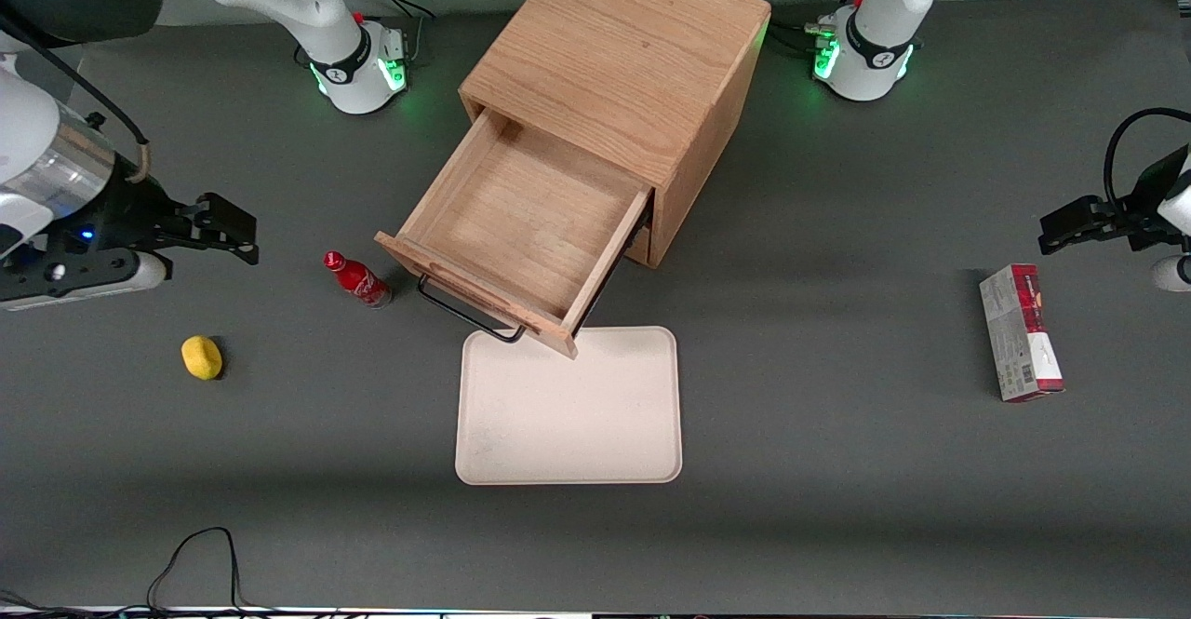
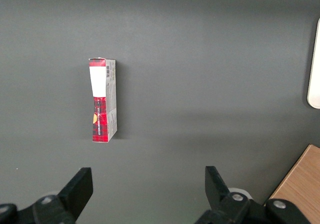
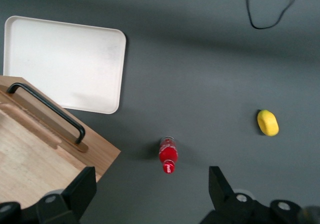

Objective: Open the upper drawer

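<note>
The oak cube cabinet [image 1: 619, 70] stands at the middle of the table. Its upper drawer [image 1: 521, 228] is pulled far out and is empty inside; its thin black wire handle [image 1: 465, 314] hangs over the tray's edge. The drawer's front and handle [image 3: 47, 111] also show in the right wrist view. The lower drawer is hidden under it. My right gripper [image 1: 228, 228] is open and empty, well apart from the drawer toward the working arm's end of the table, above bare mat; its fingers [image 3: 75, 189] spread wide.
A red bottle [image 1: 358, 279] stands between my gripper and the drawer, also in the wrist view [image 3: 168, 154]. A yellow lemon-like object [image 1: 201, 356] lies nearer the front camera. A cream tray [image 1: 569, 414] lies in front of the drawer. A red-grey box [image 1: 1019, 330] lies toward the parked arm's end.
</note>
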`<action>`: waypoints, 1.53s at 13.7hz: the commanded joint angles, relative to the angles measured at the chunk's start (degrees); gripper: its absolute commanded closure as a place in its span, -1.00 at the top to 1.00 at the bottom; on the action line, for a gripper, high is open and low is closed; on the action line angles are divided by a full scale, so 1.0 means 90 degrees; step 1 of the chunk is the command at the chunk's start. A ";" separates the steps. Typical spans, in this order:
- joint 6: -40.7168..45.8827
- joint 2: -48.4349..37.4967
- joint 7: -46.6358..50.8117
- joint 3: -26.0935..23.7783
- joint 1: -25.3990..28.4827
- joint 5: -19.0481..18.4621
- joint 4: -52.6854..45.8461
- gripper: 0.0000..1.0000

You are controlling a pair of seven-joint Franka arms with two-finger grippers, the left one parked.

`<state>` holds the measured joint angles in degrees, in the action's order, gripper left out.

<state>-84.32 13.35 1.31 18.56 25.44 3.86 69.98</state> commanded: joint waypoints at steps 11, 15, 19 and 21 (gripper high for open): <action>-0.0953 -0.1522 0.0099 -0.1428 -0.2211 -0.0292 0.2156 1.00; -0.0992 -0.1288 0.0118 -0.1398 -0.2211 -0.0350 0.2020 1.00; -0.0982 -0.1190 0.0089 -0.1408 -0.2221 -0.0439 0.1970 1.00; -0.0905 -0.1209 -0.0018 -0.1399 -0.2231 -0.0449 0.1970 1.00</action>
<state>-93.21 2.30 1.54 6.57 6.07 0.73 88.63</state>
